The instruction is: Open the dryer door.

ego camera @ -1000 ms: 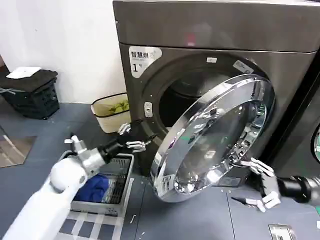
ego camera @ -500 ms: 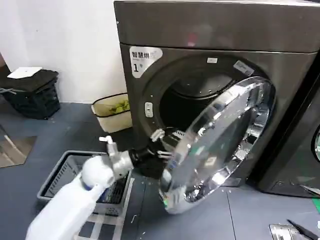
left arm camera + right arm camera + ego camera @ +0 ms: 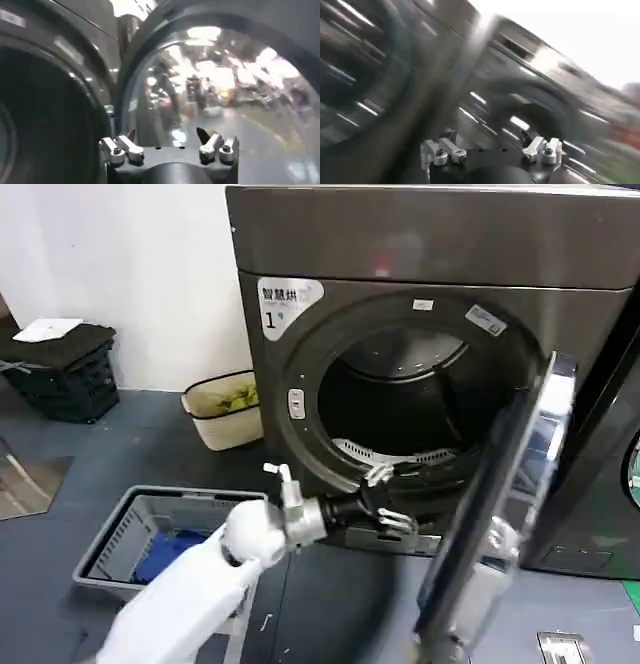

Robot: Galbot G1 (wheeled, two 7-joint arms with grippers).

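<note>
Head view: dryer door (image 3: 500,514) wide open

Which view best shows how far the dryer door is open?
The head view: the door stands edge-on, swung wide off the dryer, left gripper before the drum. The left wrist view shows the door's glass close up; the right wrist view is blurred.

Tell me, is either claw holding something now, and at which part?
Nothing is held. The left claw is open at the dryer opening, apart from the dryer door. The right claw is open too.
</note>
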